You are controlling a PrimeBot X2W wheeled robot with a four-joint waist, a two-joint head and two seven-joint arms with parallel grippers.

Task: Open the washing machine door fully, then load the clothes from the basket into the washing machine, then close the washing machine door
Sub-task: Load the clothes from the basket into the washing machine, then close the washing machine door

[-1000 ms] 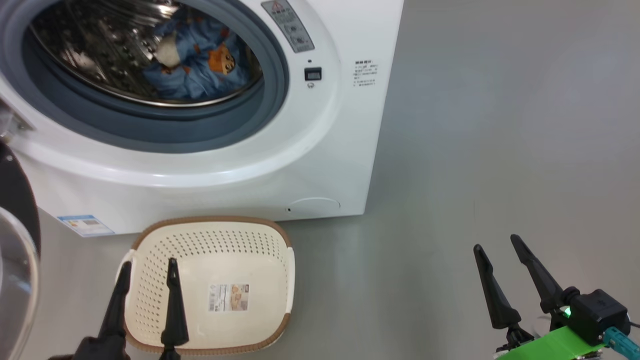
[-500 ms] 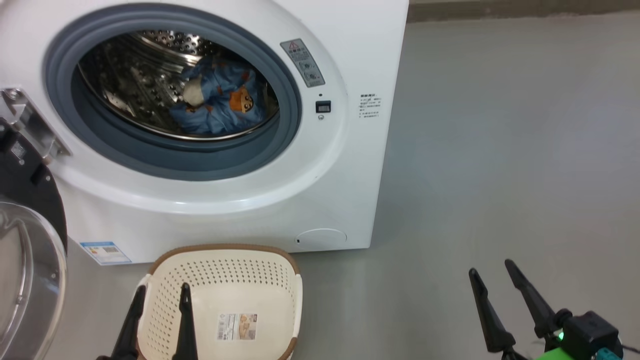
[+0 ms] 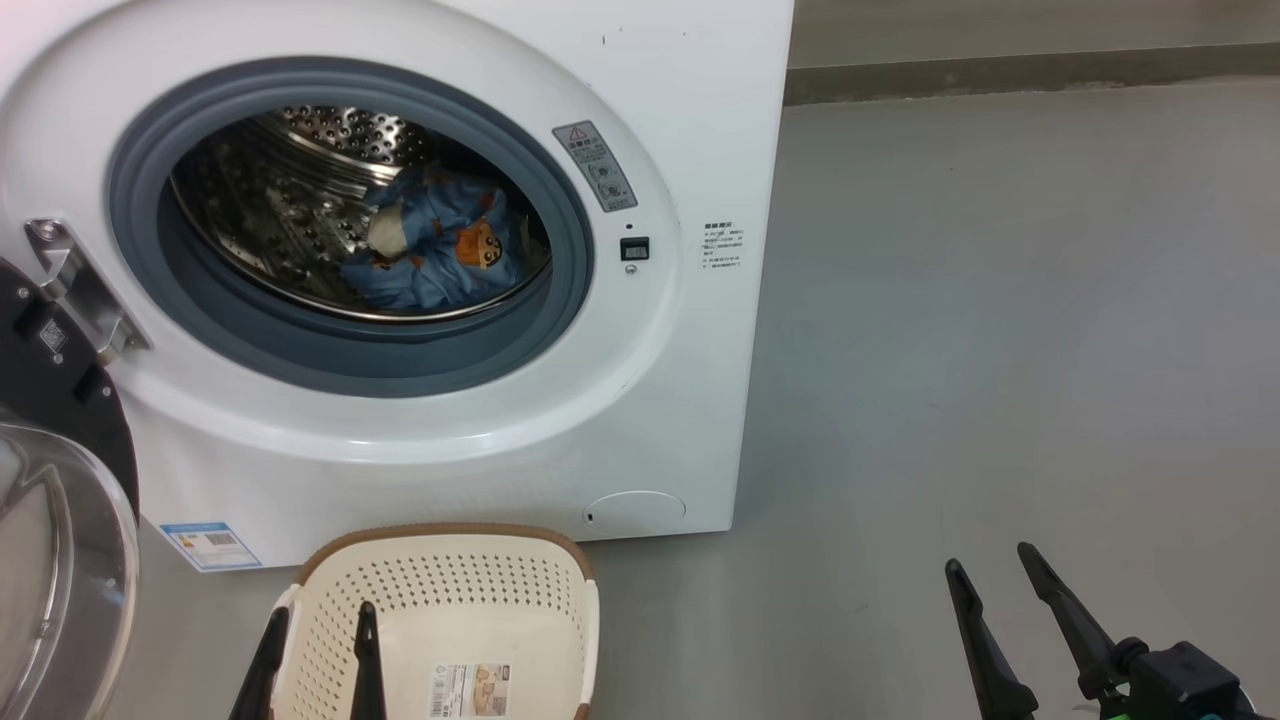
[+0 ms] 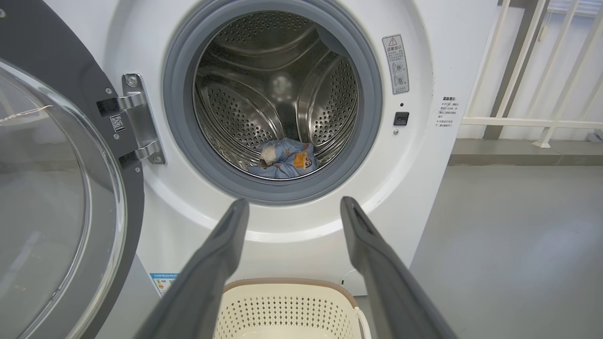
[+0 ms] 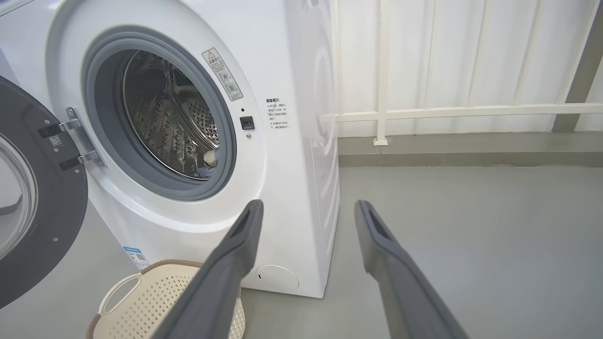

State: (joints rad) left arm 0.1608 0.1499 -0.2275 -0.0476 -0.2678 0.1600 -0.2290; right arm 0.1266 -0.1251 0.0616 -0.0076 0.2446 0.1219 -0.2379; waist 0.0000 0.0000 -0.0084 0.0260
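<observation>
The big white boxy front-loading washing machine (image 3: 680, 420) is seen with its round door (image 4: 61, 188), glossy black rim and clear glass bowl, swung wide open at the left. The small cream perforated plastic basket (image 3: 440, 530) with a brown rim is set just before it. The light blue bear-printed clothes (image 3: 440, 265) are bunched in the perforated steel drum (image 3: 290, 200). The left pincer (image 3: 322, 612) is held released above the basket; the right pincer (image 3: 988, 557), released too, is held over the grey floor (image 3: 1000, 300).
</observation>
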